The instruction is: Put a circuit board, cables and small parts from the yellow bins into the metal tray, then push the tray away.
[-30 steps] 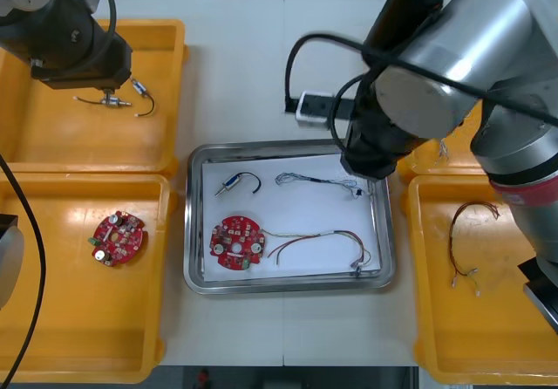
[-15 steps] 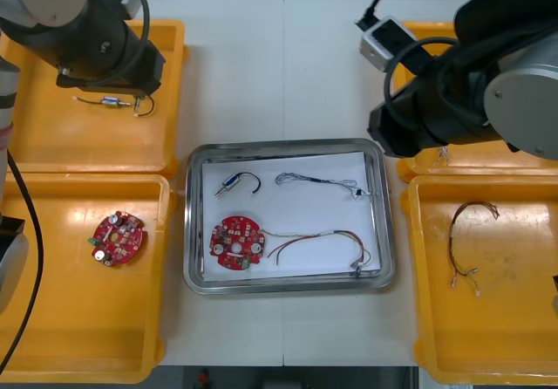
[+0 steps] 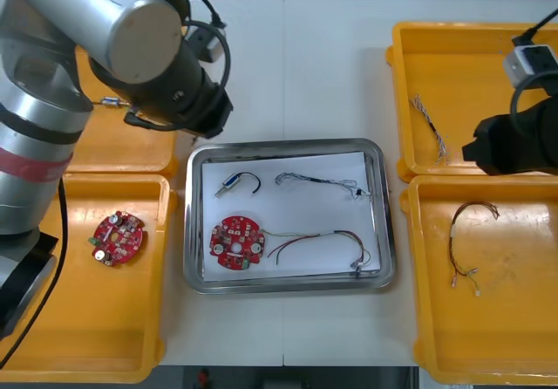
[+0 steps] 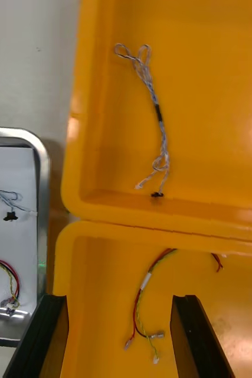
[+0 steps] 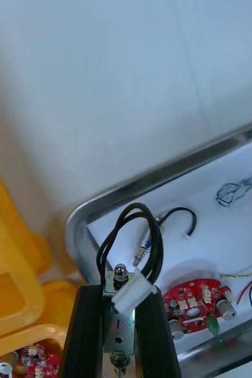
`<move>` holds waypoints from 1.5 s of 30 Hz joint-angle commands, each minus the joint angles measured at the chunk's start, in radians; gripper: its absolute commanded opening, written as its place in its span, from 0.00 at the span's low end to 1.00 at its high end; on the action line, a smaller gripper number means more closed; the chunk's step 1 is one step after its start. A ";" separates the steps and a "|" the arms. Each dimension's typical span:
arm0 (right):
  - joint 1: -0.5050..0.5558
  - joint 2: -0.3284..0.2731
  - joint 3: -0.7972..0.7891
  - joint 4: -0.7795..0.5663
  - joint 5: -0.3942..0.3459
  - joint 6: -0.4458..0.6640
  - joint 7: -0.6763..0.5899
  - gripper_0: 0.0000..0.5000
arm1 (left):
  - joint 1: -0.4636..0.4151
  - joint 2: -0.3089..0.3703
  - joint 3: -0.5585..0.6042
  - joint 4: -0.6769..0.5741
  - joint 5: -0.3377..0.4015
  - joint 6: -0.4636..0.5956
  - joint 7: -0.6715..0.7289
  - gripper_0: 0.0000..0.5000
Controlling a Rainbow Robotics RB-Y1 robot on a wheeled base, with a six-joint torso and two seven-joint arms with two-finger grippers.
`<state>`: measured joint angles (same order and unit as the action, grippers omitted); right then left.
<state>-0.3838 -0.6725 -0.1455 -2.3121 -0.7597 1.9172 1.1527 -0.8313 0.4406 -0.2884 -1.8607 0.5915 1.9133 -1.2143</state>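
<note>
Two claws busy: left claw (image 5: 121, 295) clenched on small metal part (image 5: 121, 273) w/ black cable (image 5: 134, 207), at metal tray's (image 3: 288, 147) 10 o'clock corner. Right claw (image 4: 118, 304) released, over the seam btwn yellow bins (image 3: 471, 66) at tray's 3 o'clock. Tray, mid-desk (image 3: 288, 66), holds circuit board (image 3: 237, 242) + 3 cables.

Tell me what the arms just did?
The left gripper, shut on a small metal part with a black cable, swung from its far yellow bin to the metal tray's corner. The right gripper, open, backed off the tray over the right bins. Tray contents stayed put.
</note>
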 commanded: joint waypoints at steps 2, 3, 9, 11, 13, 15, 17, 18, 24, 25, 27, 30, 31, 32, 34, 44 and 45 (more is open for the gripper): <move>0.102 -0.065 -0.131 -0.032 -0.027 0.003 -0.045 1.00 | -0.011 -0.043 -0.124 -0.021 0.014 -0.037 -0.010 0.00; 0.115 -0.067 -0.149 -0.032 -0.030 0.003 -0.042 1.00 | -0.011 -0.045 -0.146 -0.015 0.014 -0.054 -0.007 0.00; 0.189 -0.073 -0.210 -0.032 -0.021 0.003 -0.030 1.00 | -0.011 -0.060 -0.227 0.063 0.007 -0.161 -0.007 0.01; 0.223 -0.075 -0.221 -0.032 -0.017 0.003 -0.027 1.00 | -0.011 -0.068 -0.252 0.089 -0.012 -0.189 -0.008 0.00; 0.267 -0.073 -0.223 -0.032 -0.013 0.003 -0.022 1.00 | -0.014 -0.080 -0.281 0.121 -0.036 -0.220 -0.011 0.00; 0.292 -0.073 -0.223 -0.029 -0.015 0.003 -0.021 1.00 | -0.015 -0.089 -0.298 0.149 -0.044 -0.240 -0.013 0.00; 0.309 -0.073 -0.220 -0.024 -0.021 0.003 -0.019 1.00 | -0.015 -0.094 -0.313 0.172 -0.050 -0.260 -0.014 0.00; 0.315 -0.073 -0.218 -0.021 -0.024 0.003 -0.018 1.00 | -0.015 -0.099 -0.322 0.187 -0.055 -0.272 -0.016 0.00; 0.330 -0.076 -0.218 -0.021 -0.035 0.003 -0.013 1.00 | -0.015 -0.099 -0.361 0.230 -0.062 -0.306 -0.021 0.00; 0.330 -0.081 -0.220 -0.021 -0.035 0.003 -0.013 1.00 | -0.014 -0.099 -0.364 0.235 -0.064 -0.307 -0.021 0.00; 0.330 -0.087 -0.218 -0.018 -0.036 0.003 -0.011 1.00 | -0.015 -0.099 -0.371 0.244 -0.062 -0.310 -0.021 0.00; 0.329 -0.098 -0.220 -0.018 -0.041 0.003 -0.011 1.00 | -0.014 -0.099 -0.391 0.255 -0.070 -0.327 -0.018 0.00; 0.330 -0.102 -0.220 -0.018 -0.043 0.003 -0.011 1.00 | -0.014 -0.099 -0.397 0.259 -0.076 -0.333 -0.016 0.00; 0.330 -0.104 -0.220 -0.018 -0.044 0.003 -0.011 1.00 | -0.014 -0.099 -0.400 0.262 -0.078 -0.336 -0.016 0.00; 0.330 -0.107 -0.220 -0.018 -0.049 0.003 -0.011 1.00 | -0.014 -0.099 -0.402 0.268 -0.078 -0.339 -0.014 0.00; 0.327 -0.131 -0.210 -0.018 -0.069 0.003 -0.008 1.00 | -0.014 -0.094 -0.413 0.268 -0.076 -0.339 -0.007 0.14; 0.327 -0.133 -0.210 -0.018 -0.070 0.003 -0.005 1.00 | -0.014 -0.094 -0.413 0.268 -0.076 -0.339 -0.007 0.27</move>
<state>-0.0658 -0.7613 -0.3406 -2.3127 -0.8195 1.9172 1.1019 -0.8314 0.3662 -0.6841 -1.5851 0.5243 1.5835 -1.2142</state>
